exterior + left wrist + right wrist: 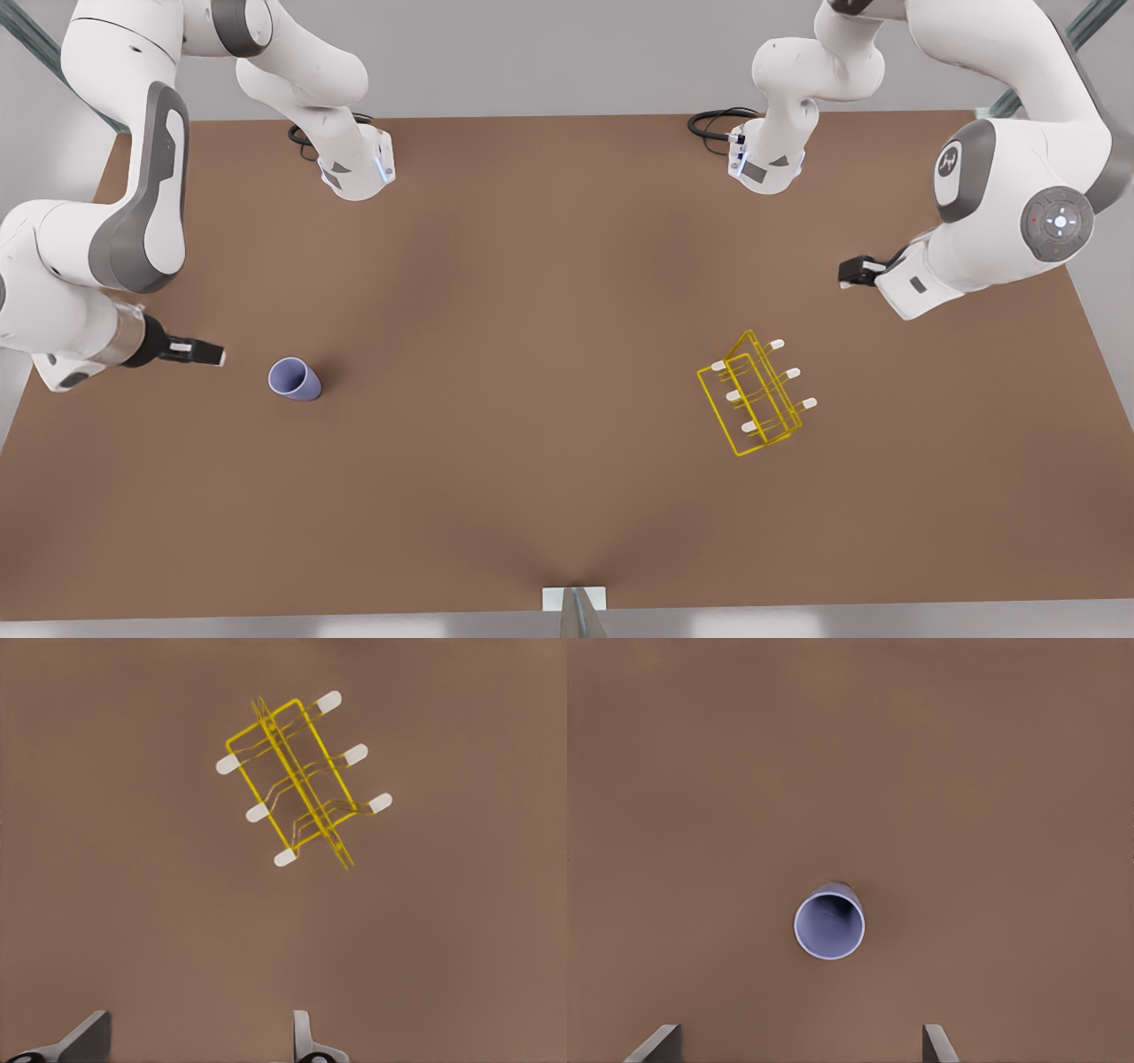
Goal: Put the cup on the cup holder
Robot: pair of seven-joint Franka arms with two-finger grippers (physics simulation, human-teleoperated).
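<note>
Front view is showing the cup (295, 379) standing upright at the frame's left, just beside the right gripper (211, 355), whose fingers are spreading wide in its wrist view. Over at the right, the left gripper (852, 272), likewise spread, is waiting near the cup holder (756, 392).

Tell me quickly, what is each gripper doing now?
Left gripper: open, empty, above the cup holder.
Right gripper: open, empty, above the cup.
</note>
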